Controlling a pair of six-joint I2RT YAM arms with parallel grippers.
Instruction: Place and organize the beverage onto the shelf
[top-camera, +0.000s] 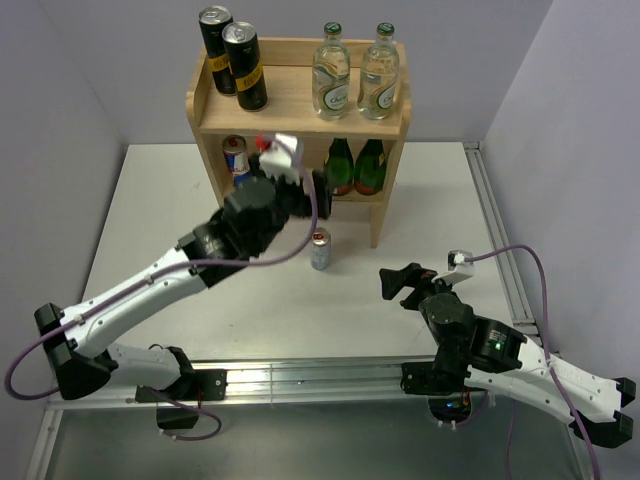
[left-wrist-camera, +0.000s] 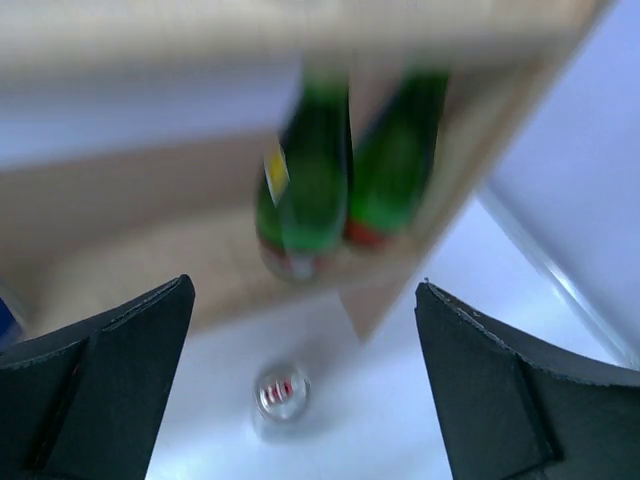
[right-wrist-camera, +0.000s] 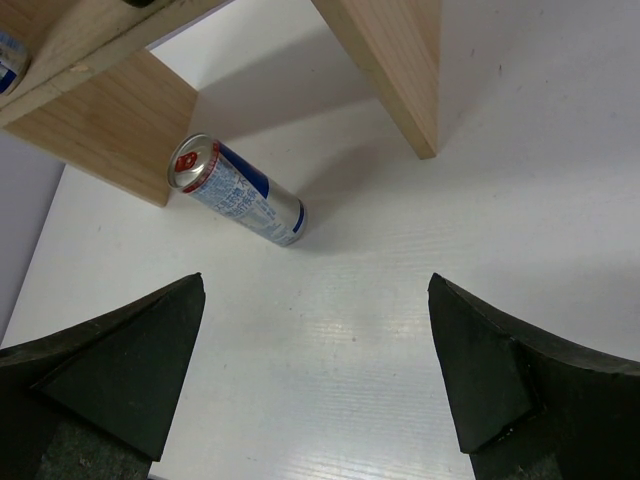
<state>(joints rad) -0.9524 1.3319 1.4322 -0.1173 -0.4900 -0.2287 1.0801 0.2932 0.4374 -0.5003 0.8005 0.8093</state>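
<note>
1. At the 12 o'clock edge of a white table (top-camera: 150, 200), a light-wood two-tier shelf (top-camera: 295, 100) stands with drinks on both of its boards.
2. Two tall black cans with gold bands (top-camera: 246, 67) stand together at the 9 o'clock end of its rimmed top board. Two clear green-capped glass bottles (top-camera: 331, 72) stand side by side at the 3 o'clock end.
3. One silver-blue-red can (top-camera: 236, 158) sits on the lower board toward 9 o'clock, partly hidden by the left arm (top-camera: 150, 285). Two dark green bottles with red labels (top-camera: 341, 168) stand toward 3 o'clock on the same board.
4. A second silver-blue-red can (top-camera: 320, 250) stands upright on the table, just at 6 o'clock of the shelf and apart from both grippers.
5. The left gripper (left-wrist-camera: 302, 288) hovers before the lower board and above that can, jaws spread wide and empty.
6. The right gripper (top-camera: 405, 285), at 4 o'clock from the can, is likewise spread wide and holds nothing.
</note>
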